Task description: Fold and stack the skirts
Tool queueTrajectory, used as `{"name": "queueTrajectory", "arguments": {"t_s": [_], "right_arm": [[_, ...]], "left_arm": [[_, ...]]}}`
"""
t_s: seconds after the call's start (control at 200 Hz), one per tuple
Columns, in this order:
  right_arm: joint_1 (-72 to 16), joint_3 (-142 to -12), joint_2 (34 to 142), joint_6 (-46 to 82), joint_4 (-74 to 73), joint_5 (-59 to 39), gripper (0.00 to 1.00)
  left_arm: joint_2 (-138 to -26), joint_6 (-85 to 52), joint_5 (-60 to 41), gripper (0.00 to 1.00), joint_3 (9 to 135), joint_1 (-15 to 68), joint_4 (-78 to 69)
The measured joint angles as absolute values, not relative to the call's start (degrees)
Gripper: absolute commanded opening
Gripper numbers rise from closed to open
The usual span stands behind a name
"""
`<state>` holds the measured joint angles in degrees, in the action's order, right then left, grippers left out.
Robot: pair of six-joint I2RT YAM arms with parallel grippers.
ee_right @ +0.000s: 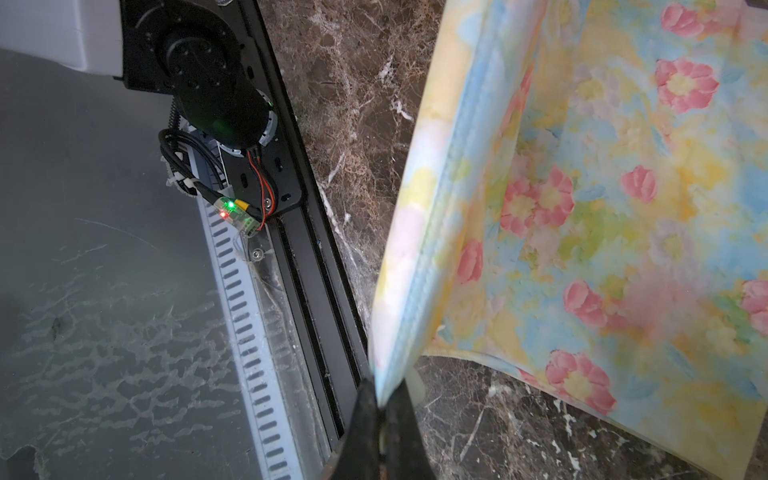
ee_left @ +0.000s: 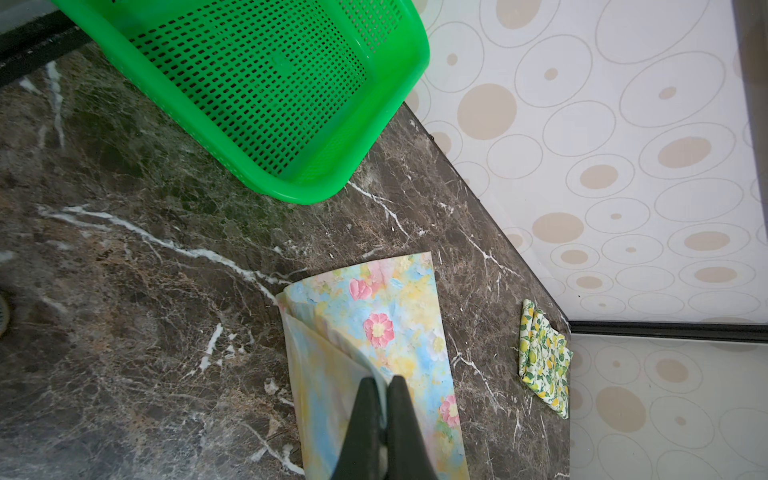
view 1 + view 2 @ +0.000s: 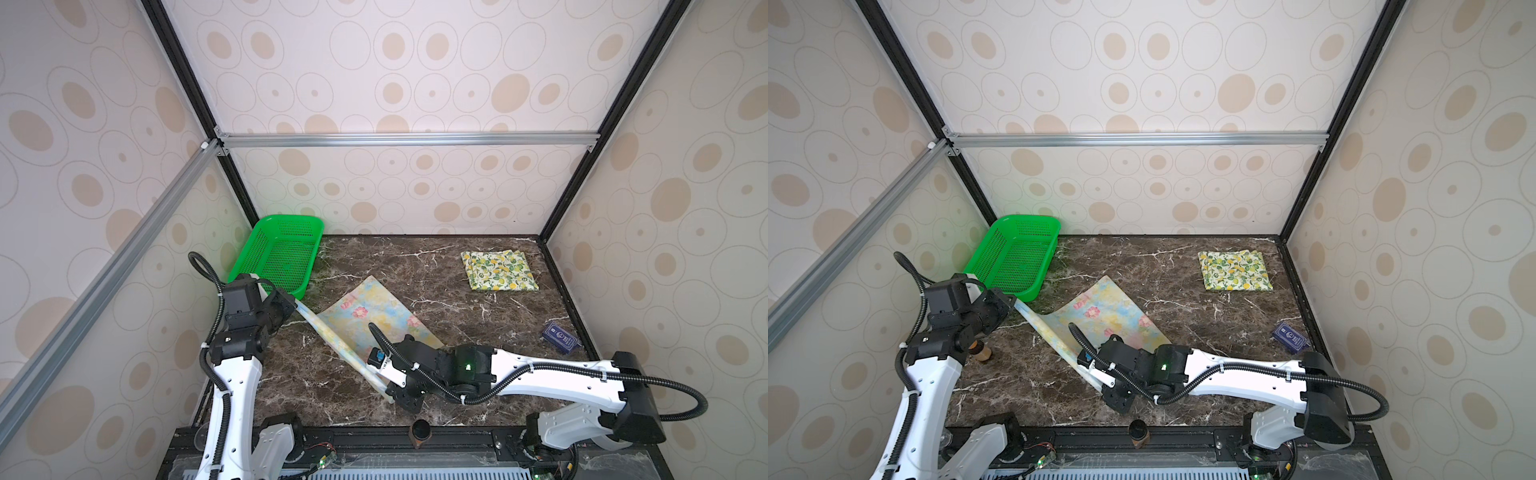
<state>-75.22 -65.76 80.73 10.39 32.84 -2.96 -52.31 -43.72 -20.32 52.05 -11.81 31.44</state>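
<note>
Left end effector point(image 2: 383, 380) and right end effector point(image 1: 385, 388) each clamp the pastel skirt point(image 3: 365, 307) along its raised near-left edge; its body lies rightward.

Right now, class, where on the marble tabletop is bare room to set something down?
Bare: the back strip between the green plastic mesh basket and the folded lemon-print skirt. Crowded: the front middle, where the left gripper and right gripper pinch the pastel floral skirt.

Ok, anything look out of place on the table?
Nothing spilled or damaged. One stray: a dark blue box near the right edge of the table. The lemon skirt lies folded; the left gripper and right gripper pinch the floral skirt mid-fold.
</note>
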Motion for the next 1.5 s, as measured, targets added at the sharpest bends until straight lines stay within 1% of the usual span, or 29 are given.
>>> {"name": "queueTrajectory", "arguments": {"t_s": [0.14,0.29,0.48,0.855,1.095,1.501], "right_arm": [[-73.67,-64.66,80.75,11.55,30.89,-3.64,0.0],[-69.52,-61.8,80.58,12.99,28.93,-5.98,0.0],[-64.14,-58.81,79.22,14.57,27.38,-8.97,0.0],[-55.11,-55.02,78.35,16.51,23.27,-15.53,0.0],[-52.05,-52.53,78.3,17.78,21.06,-18.26,0.0],[-50.0,-48.9,78.19,19.79,17.78,-19.75,0.0]], "left_arm": [[-55.92,-43.99,-20.05,0.0,52.12,-10.33,29.47],[-62.15,-44.25,-17.8,0.0,54.24,-6.0,27.7],[-70.22,-45.01,-15.14,0.0,58.19,-0.71,23.94],[-85.47,-45.65,-12.25,0.0,67.92,5.89,20.29],[-92.44,-45.65,-11.51,0.0,73.45,8.93,20.01],[-101.47,-45.67,-11.44,0.0,80.68,12.78,19.97]]}}
